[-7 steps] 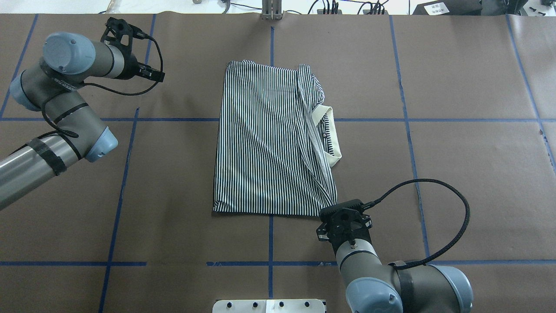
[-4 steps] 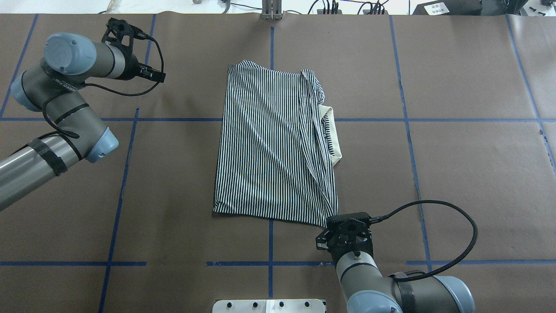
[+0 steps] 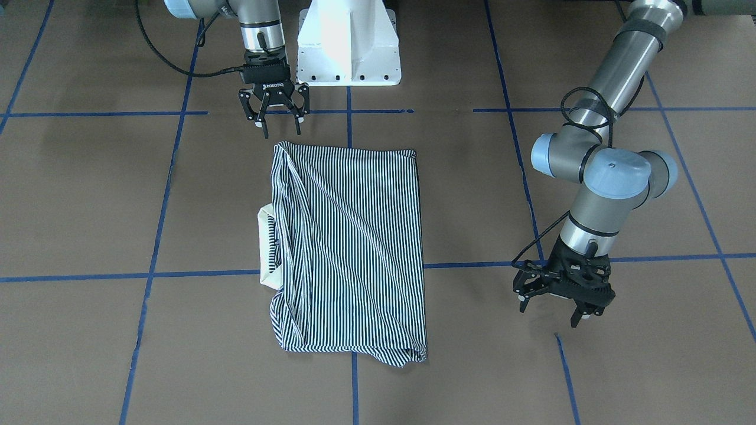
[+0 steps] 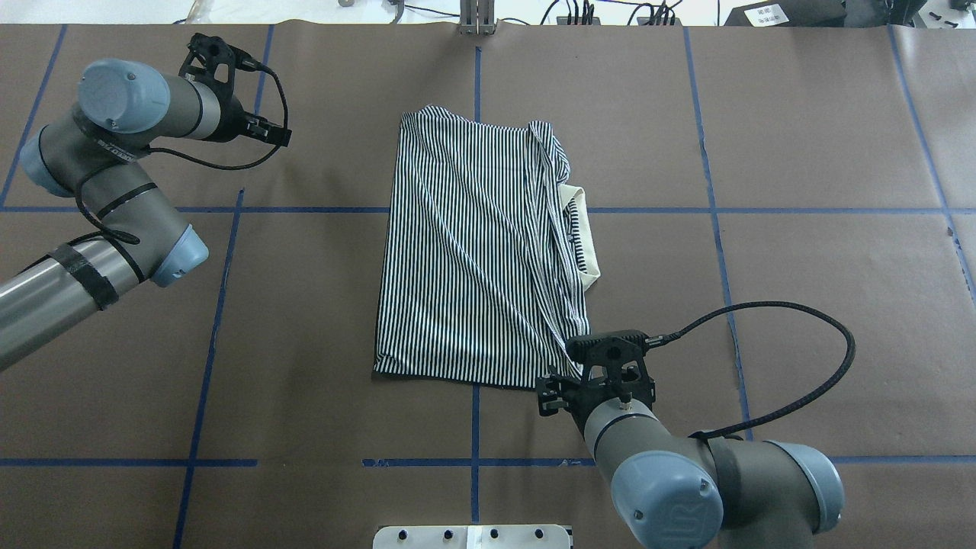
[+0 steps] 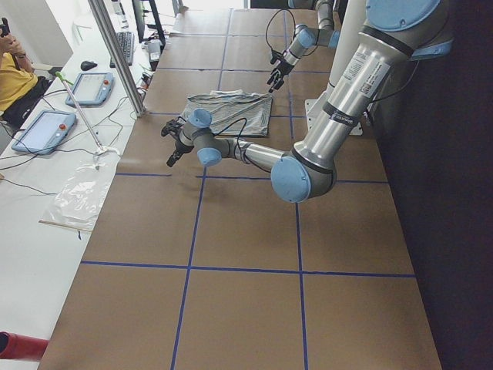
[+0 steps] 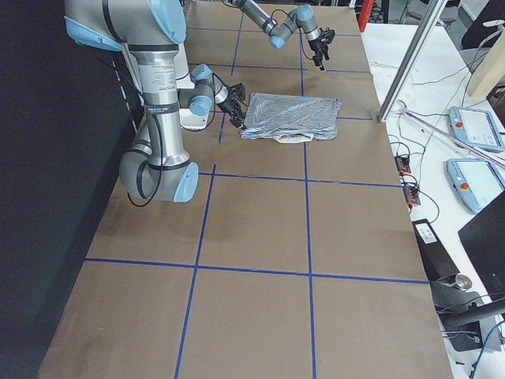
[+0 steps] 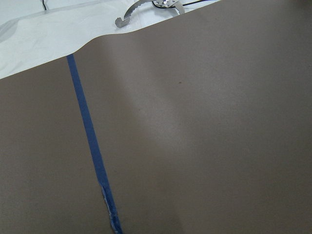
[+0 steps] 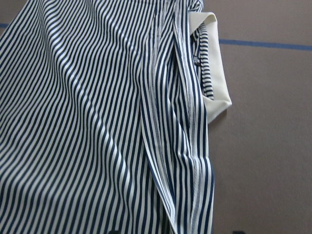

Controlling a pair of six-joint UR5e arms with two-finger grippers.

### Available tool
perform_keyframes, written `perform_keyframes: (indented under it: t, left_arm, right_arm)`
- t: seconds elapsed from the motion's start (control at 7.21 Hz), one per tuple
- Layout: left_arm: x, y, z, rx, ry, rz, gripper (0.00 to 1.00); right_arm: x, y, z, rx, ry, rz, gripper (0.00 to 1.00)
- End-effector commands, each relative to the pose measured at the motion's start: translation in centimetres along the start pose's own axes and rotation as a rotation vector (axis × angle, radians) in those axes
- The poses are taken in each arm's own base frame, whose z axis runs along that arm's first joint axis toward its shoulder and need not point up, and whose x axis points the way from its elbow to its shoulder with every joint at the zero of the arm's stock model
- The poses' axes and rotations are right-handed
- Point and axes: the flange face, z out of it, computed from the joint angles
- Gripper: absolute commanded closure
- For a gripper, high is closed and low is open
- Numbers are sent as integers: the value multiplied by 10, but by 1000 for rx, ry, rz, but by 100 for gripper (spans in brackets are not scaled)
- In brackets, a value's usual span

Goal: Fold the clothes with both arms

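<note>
The striped polo shirt (image 4: 473, 252) lies folded into a tall rectangle at the middle of the brown tabletop (image 4: 801, 152), its stripes running the length of the fold and a few diagonal creases crossing it. Its cream collar (image 4: 583, 236) sticks out from the shirt's right edge in the overhead view, about halfway down. The right hand (image 3: 279, 123) sits at the upper left of the front-facing frame, pointing down just beside the shirt's nearest corner. Its fingers are spread apart and there is no cloth between them. In the right wrist view the striped fabric fills most of the frame, with the collar at the upper right. The left hand (image 3: 552, 314) hangs at the lower right of the front-facing frame, well apart from the shirt. Its fingers are also spread wide over bare brown paper and it grips nothing. The left wrist view shows mostly the tabletop covering and one of the blue tape lines (image 7: 90, 136). The white pedestal base (image 3: 348, 47) stands at the top centre of the front-facing frame, just beside the right arm.
</note>
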Motion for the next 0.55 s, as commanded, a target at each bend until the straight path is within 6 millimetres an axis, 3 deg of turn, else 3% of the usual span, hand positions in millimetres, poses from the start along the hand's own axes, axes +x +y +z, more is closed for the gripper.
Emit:
perform_keyframes:
  t: [0.0, 0.28, 0.42]
  left_arm:
    - [1, 2, -1, -1, 3, -12, 0]
    - [0, 6, -2, -3, 3, -12, 0]
    - [3, 8, -1, -5, 5, -9, 0]
  right_arm:
    - [-8, -47, 25, -30, 14, -37, 45]
    - [-6, -38, 38, -76, 26, -91, 63]
    - [-8, -33, 40, -103, 20, -107, 65]
